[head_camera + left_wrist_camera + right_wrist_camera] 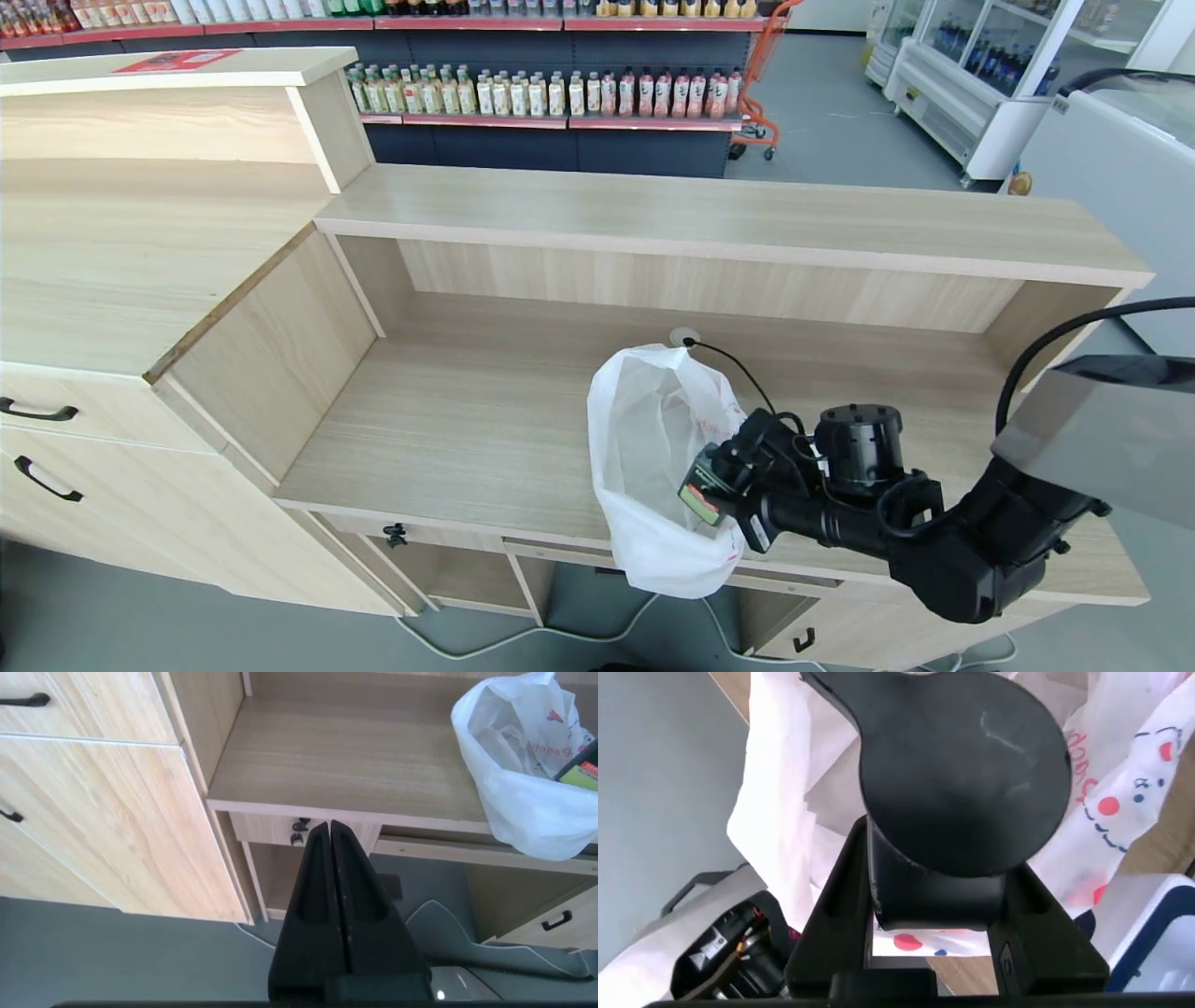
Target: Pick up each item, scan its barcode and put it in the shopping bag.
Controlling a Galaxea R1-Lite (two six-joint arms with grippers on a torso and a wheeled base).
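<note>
Store desk [467, 411]: your right hand [717, 487] clamps a dark packet [700, 497] at the mouth of the flimsy bag [644, 439]. It's likely light, so hold its sides. Your left hand [329, 833] is closed and empty.

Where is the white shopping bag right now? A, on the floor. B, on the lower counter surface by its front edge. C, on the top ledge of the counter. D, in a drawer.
B: the shopping bag sits on the lower counter surface, sagging over its front edge, with the right gripper holding a dark item at its mouth.
</note>
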